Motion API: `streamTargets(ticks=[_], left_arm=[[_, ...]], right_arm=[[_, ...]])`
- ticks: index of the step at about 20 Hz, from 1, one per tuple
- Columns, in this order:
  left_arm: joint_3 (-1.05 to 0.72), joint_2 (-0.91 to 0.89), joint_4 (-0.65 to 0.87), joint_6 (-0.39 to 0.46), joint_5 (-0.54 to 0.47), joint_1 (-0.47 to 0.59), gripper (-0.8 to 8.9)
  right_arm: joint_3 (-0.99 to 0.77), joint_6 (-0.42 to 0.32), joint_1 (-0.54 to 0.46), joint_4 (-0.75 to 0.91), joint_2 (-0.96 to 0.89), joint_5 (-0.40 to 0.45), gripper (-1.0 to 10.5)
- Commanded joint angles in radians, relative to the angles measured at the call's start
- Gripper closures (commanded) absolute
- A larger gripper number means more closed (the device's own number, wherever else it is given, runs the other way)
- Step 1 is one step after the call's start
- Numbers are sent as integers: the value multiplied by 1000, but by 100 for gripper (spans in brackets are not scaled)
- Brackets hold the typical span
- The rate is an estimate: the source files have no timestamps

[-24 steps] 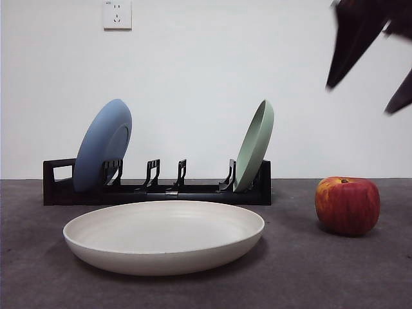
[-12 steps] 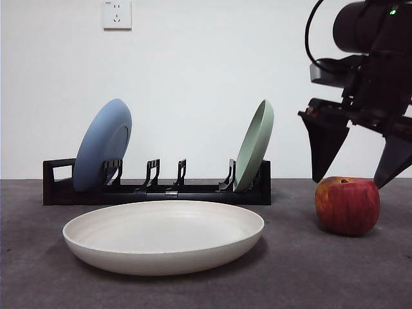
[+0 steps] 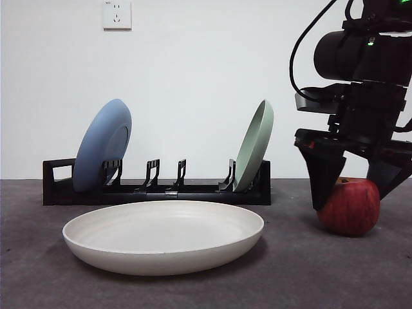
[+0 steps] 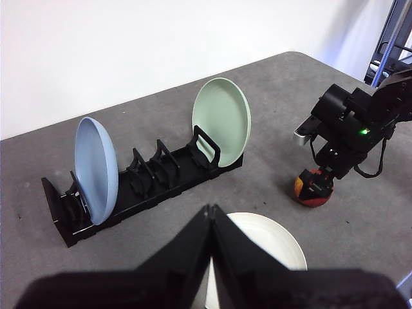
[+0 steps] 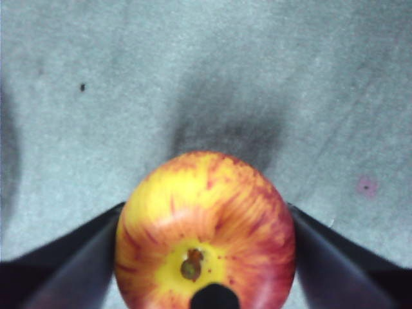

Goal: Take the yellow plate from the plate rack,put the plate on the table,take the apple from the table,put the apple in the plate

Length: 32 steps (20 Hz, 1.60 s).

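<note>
The wide cream round plate (image 3: pixel 163 235) lies flat on the dark grey speckled table (image 3: pixel 290 277), nearest the front view. A little farther back and off to one side sits the round red and yellow apple (image 3: pixel 351 206). The right gripper (image 3: pixel 353 183) has its two black jaws open, one on each side of the apple. Behind stands the long black plastic plate rack (image 3: pixel 154 187), holding a blue plate (image 3: pixel 102 145) and a pale green plate (image 3: pixel 254 145). The left gripper (image 4: pixel 210 212) is up high, its jaws pressed together, holding nothing.
</note>
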Motion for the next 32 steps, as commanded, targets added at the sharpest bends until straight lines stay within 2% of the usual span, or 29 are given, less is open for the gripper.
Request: streamTargets(ticks=[1, 6, 9, 13, 16, 20, 24, 32], left_arm=[[-5, -1, 1, -6, -3, 2, 822], [-5, -1, -18, -6, -3, 2, 822], [-5, -1, -18, -6, -3, 2, 822], [-5, -1, -18, -2, -2, 2, 822], [-5, -1, -18, -2, -2, 2, 822], [-5, -1, -21, 2, 1, 2, 822], [-5, -1, -28, 2, 5, -2, 822], [-5, -1, -48, 1, 16, -2, 822]], right_arm=[[3, 11, 2, 0, 7, 3, 962], [21, 30, 3, 2, -61, 3, 962], [105, 56, 26, -8, -134, -1, 962], [255, 69, 133, -38, -154, -16, 962], [276, 98, 263, 36, -148, -15, 963], [276, 109, 391, 68, -67, 0, 963], [276, 109, 459, 78, 57, 22, 962], [276, 113, 500, 76, 223, 34, 962]])
